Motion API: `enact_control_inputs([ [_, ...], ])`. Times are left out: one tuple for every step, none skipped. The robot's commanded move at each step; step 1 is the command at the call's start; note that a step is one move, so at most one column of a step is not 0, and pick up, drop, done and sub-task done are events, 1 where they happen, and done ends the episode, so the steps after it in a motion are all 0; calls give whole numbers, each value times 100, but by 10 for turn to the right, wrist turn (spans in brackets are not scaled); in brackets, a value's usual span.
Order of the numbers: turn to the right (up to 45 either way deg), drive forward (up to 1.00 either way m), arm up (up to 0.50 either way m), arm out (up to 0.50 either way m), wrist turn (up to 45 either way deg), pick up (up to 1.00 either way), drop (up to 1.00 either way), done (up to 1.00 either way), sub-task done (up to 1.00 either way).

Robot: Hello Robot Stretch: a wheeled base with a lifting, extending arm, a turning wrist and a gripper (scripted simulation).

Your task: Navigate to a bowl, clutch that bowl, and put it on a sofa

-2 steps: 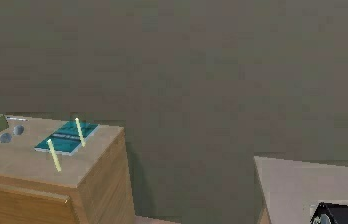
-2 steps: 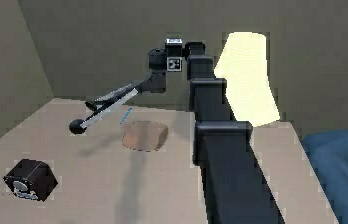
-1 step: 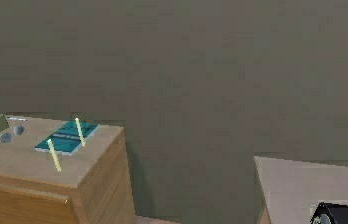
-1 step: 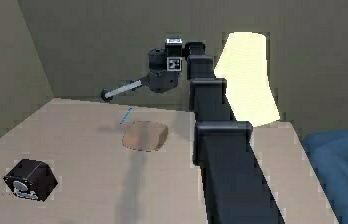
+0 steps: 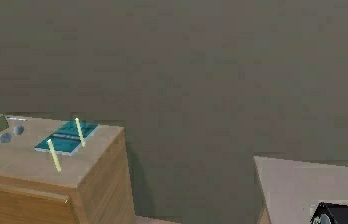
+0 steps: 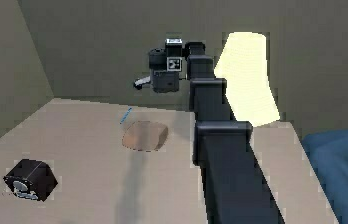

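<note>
Arm side view shows the brownish bowl [image 6: 144, 133] at centre on the surface [image 6: 72, 130], with the gripper [image 6: 142, 80] higher up, holding nothing; its finger state I cannot tell. I would lower slowly onto the rim.

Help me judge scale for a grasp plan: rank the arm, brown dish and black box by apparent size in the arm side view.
1. Arm, clearly largest.
2-3. Brown dish and black box look about alike. The box sits nearer the camera, so I won't rank them.
</note>
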Motion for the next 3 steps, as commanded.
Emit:
enact_control_inputs([
  [0, 0, -30, 0, 0, 0, 0, 0, 0],
  [0, 0, 0, 0, 0, 100, 0, 0, 0],
  [0, 0, 10, 0, 0, 0, 0, 0, 0],
])
